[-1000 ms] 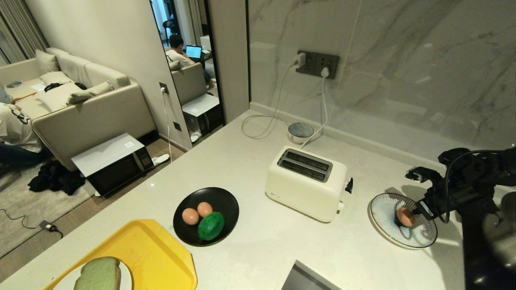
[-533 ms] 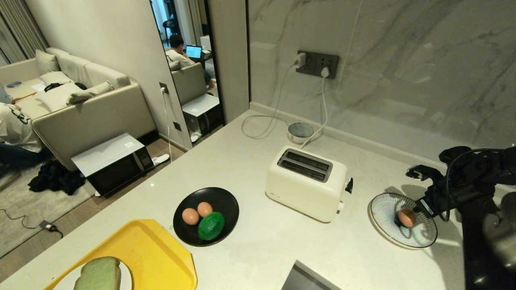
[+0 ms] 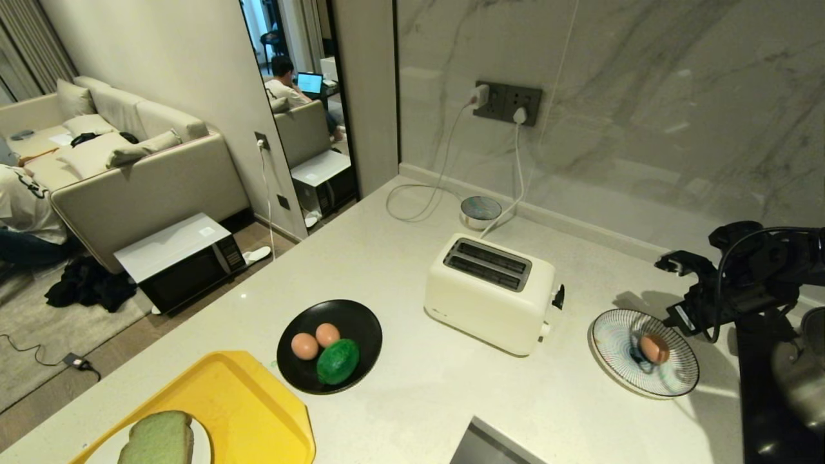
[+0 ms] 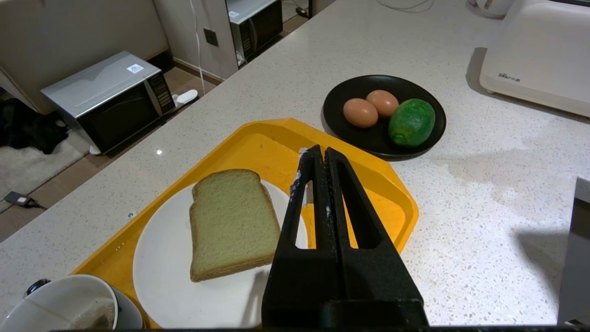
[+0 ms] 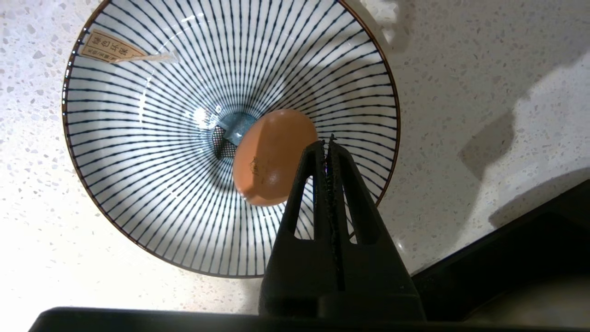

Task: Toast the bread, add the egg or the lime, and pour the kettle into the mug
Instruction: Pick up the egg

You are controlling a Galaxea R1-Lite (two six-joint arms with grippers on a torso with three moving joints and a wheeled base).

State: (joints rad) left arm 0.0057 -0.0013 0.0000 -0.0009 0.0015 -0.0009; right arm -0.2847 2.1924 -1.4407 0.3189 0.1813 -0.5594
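Yellow tray, pale green bread, black plate with bright green lime, cream toaster, blue-striped white bowl, speckled white desk.

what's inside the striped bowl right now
One egg lies in the striped bowl, beside its centre. The shut right gripper above hides part of the egg and the bowl's side beyond it.

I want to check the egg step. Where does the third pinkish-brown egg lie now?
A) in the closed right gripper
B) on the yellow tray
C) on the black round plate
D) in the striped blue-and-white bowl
D: the pinkish-brown egg rests inside the striped blue-and-white bowl, free of the shut right gripper above it.
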